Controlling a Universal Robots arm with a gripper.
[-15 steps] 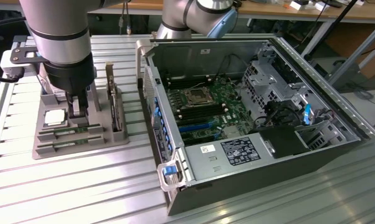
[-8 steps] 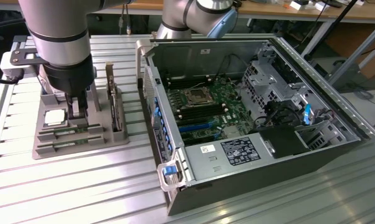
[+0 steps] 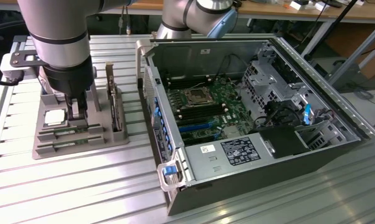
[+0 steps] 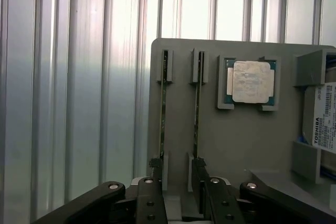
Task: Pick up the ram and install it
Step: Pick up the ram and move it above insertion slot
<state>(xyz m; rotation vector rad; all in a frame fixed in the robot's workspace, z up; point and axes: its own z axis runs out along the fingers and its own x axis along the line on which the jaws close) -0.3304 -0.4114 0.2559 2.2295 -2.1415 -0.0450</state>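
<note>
Two ram sticks stand on edge in parallel slots of the grey holder (image 4: 236, 140); one ram (image 4: 164, 108) lies beside the other (image 4: 197, 114). In the exterior view the ram (image 3: 69, 132) sits at the holder's front part. My gripper (image 4: 177, 179) hangs above one end of these slots, open, with nothing between its fingers (image 4: 152, 192). Seen from the exterior view, the gripper (image 3: 75, 110) hovers just over the holder (image 3: 44, 151), close to the silver CPU.
A square silver CPU (image 4: 253, 81) rests in the holder beside the ram slots, and a hard drive (image 4: 321, 119) sits past it. An expansion card (image 3: 116, 107) stands upright on the holder. The open computer case (image 3: 250, 116) with its motherboard (image 3: 206, 109) fills the exterior view's right.
</note>
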